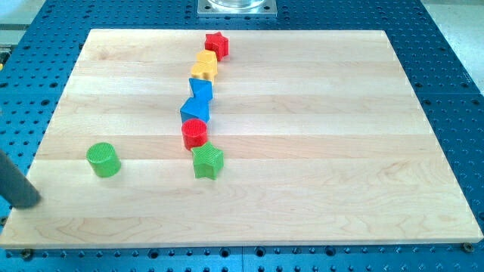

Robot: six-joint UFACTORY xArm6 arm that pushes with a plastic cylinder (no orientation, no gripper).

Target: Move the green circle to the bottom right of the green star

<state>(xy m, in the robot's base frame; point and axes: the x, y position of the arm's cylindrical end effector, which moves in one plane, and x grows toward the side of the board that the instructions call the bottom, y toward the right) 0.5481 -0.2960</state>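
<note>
Pale, smooth-grained wooden board [318, 151]; ribbed matt plastic green circle [103, 159] and green star [207, 162]; perforated blue metal table [446, 68].

A pale, striped wooden board [318, 151] carries a green circle [103, 159], green star [207, 162], red cylinder [194, 134], two blue blocks [197, 100], two seemingly yellow blocks [204, 66] and red star [217, 44].

A wooden board [318, 151] lies on a blue perforated table [454, 68]. On the board, a chain of blocks runs from the view's top downward: a red star [217, 44], then two yellow blocks [204, 66] just below it, a blue block [200, 89], another blue block [195, 111] and a red cylinder [194, 134]. Neighbours touch or nearly touch. A grey metal plate [237, 7] sits at the view's top edge.
</note>
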